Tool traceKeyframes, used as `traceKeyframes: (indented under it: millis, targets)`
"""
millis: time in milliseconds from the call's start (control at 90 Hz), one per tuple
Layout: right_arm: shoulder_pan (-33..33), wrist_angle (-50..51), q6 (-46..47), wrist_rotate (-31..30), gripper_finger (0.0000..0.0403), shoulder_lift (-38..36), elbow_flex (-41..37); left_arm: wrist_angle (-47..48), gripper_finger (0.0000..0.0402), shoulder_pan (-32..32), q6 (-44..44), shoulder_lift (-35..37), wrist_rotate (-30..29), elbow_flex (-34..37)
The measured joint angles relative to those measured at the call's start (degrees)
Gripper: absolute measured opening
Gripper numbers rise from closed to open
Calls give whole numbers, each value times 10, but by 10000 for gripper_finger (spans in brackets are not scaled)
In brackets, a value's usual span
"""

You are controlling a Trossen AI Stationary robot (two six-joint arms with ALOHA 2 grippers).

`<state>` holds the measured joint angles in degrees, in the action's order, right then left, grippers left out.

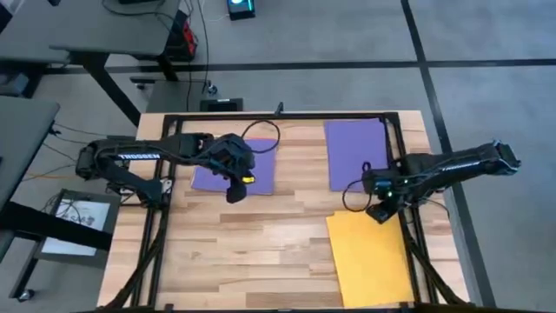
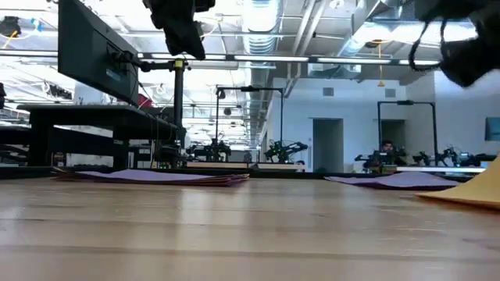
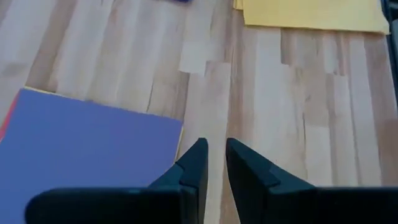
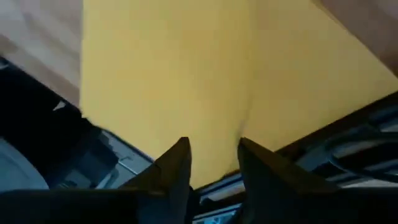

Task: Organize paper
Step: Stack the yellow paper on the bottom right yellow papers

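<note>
A purple-topped stack of paper (image 1: 228,170) lies flat at the far left of the table; the left wrist view shows a red and a yellow edge under its top sheet (image 3: 81,149). A second purple sheet (image 1: 356,154) lies at the far right. A yellow sheet (image 1: 369,258) lies at the near right. My left gripper (image 1: 235,189) hovers above the left stack's near right corner, its fingers (image 3: 214,163) a narrow gap apart with nothing between them. My right gripper (image 1: 382,211) hangs open over the yellow sheet's (image 4: 186,74) far right part.
A black frame (image 1: 287,116) runs along the table's far edge and down both sides. Bare wood (image 1: 252,252) fills the middle and near left. Desks and other machines stand in the room beyond the table.
</note>
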<state>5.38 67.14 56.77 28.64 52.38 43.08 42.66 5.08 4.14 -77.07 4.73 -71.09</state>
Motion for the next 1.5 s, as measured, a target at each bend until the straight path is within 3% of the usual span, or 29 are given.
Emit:
traceKeyframes:
  millis: [100,200,289,367,444,567,767,1011,1500]
  targets:
    - [4,-72,-45,-21,128,1,34,6,42,0,-3,7,0,-2]
    - [33,-260,-85,-114,127,16,29,7,42,0,-3,16,0,-17]
    - [77,-459,-205,-203,127,62,9,10,42,0,1,19,0,-31]
    - [107,-521,-323,-265,119,132,8,16,42,-1,9,19,0,-37]
    - [123,-512,-341,-312,89,210,15,17,42,-1,15,19,0,-39]
    - [139,-494,-342,-321,17,311,29,41,42,-2,16,19,0,-39]
    - [149,-500,-319,-325,3,397,36,58,42,2,26,19,-23,-39]
    - [149,-486,-301,-327,0,434,38,65,42,2,19,19,-23,-39]
    - [160,-366,-265,-326,0,409,36,86,42,2,6,19,-24,-39]
